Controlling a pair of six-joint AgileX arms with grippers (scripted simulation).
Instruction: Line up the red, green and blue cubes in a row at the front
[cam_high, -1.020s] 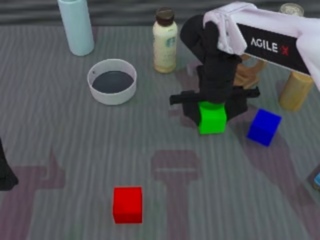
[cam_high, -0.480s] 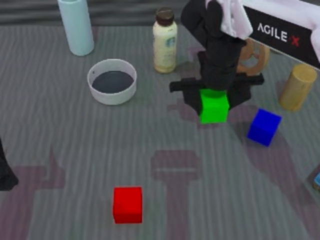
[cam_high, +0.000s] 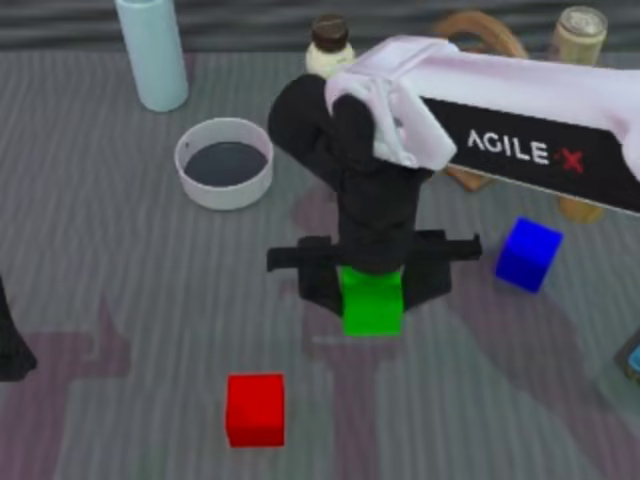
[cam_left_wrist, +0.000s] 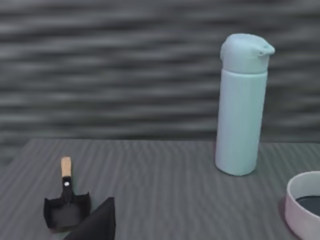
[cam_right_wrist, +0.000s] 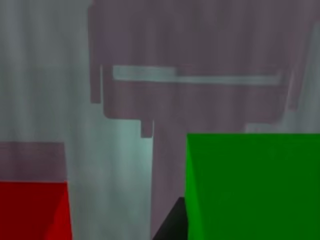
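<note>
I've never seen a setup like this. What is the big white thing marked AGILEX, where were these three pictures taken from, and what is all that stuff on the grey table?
It is a robot arm in a computer simulation, one of a pair. One picture looks down from above the table; the other two come from small cameras on each arm's wrist.

The right arm's claw holds the bright green cube above the grey striped table. The bright red cube sits near the front and the deep blue cube toward the right. The left arm is parked at the left edge.

Also there: a white round bowl, a pale blue bottle, a cream bottle with a brown cap and, in the left wrist view, a small black shovel with a wooden handle.
</note>
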